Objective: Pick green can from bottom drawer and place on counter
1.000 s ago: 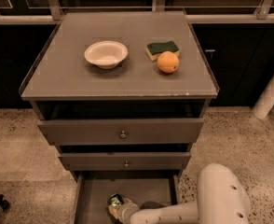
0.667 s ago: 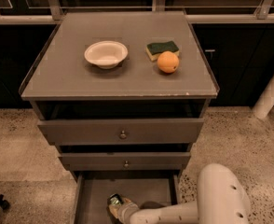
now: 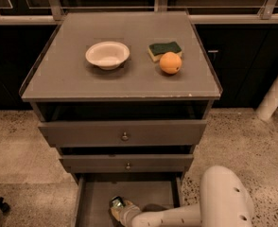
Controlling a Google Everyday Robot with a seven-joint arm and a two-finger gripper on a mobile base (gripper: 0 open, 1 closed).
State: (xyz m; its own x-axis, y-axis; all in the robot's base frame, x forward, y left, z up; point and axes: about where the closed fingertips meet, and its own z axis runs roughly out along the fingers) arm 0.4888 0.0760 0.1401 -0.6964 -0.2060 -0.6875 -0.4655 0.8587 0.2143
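Observation:
The green can [image 3: 116, 203] is a small shiny object lying on the floor of the open bottom drawer [image 3: 148, 193], near its front left. My gripper [image 3: 121, 211] reaches into the drawer from the right, on a pale arm [image 3: 177, 216], and is right at the can, touching or nearly touching it. Part of the can is hidden behind the gripper. The counter [image 3: 73, 79] is the flat grey-brown top of the cabinet, far above the gripper.
On the counter stand a white bowl [image 3: 107, 55], a dark green sponge [image 3: 164, 48] and an orange [image 3: 170, 63]. Two knobbed drawers [image 3: 125, 134] above the bottom one stick out slightly. A white post [image 3: 273, 96] stands at the right.

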